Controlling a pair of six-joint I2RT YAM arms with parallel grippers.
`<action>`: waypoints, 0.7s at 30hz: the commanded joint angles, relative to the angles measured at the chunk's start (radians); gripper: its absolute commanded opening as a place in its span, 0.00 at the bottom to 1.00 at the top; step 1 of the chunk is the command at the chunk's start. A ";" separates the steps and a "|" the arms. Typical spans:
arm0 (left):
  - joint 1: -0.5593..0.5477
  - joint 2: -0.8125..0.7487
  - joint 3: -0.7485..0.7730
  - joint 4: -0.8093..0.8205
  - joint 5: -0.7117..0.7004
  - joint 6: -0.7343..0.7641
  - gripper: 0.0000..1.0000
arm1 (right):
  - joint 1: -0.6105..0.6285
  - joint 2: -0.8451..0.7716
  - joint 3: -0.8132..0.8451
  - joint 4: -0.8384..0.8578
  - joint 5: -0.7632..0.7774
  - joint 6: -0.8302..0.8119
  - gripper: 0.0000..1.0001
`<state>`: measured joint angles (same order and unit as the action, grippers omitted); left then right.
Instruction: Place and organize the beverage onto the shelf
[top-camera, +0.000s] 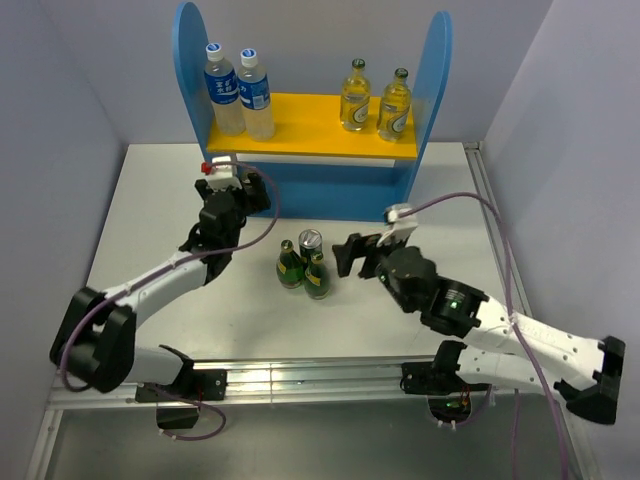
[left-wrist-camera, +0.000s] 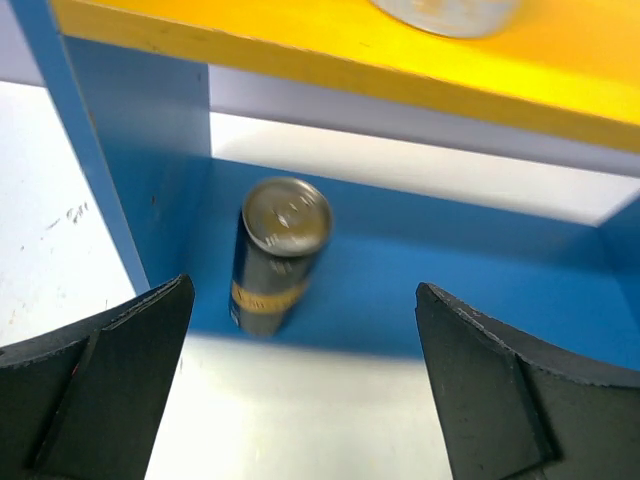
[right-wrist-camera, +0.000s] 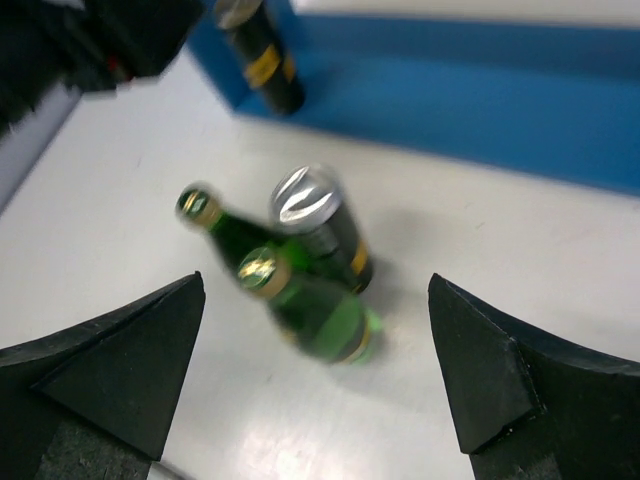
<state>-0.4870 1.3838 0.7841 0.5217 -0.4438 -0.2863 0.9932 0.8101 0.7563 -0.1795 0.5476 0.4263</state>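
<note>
- While both tools hang empty, I take stock. The left gripper (left-wrist-camera: 302, 300) has its black fingers spread wide in front of the lower compartment of the shelf (top-camera: 432, 90). The right gripper (right-wrist-camera: 316, 290) is just as wide apart, beside the cluster on the table (top-camera: 150, 200).
- Two pale-yellow bottles (top-camera: 355, 95) stand upright at the right end of the yellow-orange board. One dark can (left-wrist-camera: 275, 250) stands in the blue compartment, near its left wall.
- Two green bottles (top-camera: 290, 265) and a second can (top-camera: 311, 243) stand upright mid-table, bunched so closely I cannot tell whether they touch.
- The green glass looks rigid, glossy and probably slick against the pads. I expect it is heavy for its size and would break if tipped.
- Each green bottle has a narrow, gold-capped neck, so I would grip the wider body low down, not the neck.
- The second can is a smooth cylinder with a silver top and a yellow band. Its thin wall would likely dent under a hard squeeze, so a light mid-body hold suits it.
- With the three packed together, closing on one could knock its neighbour over.
- Two taller plastic bottles (top-camera: 240, 90) with white caps fill the board's left end.
</note>
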 joint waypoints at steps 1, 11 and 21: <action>-0.048 -0.147 -0.042 -0.078 -0.032 -0.017 0.99 | 0.167 0.079 -0.026 0.003 0.124 0.074 1.00; -0.151 -0.483 -0.147 -0.268 -0.091 -0.036 0.99 | 0.257 0.241 -0.066 0.133 0.115 0.177 1.00; -0.237 -0.568 -0.209 -0.295 -0.153 -0.045 0.99 | 0.240 0.451 -0.011 0.302 0.250 0.092 0.99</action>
<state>-0.7082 0.8227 0.5835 0.2333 -0.5671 -0.3199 1.2427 1.2331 0.6907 -0.0006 0.7147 0.5491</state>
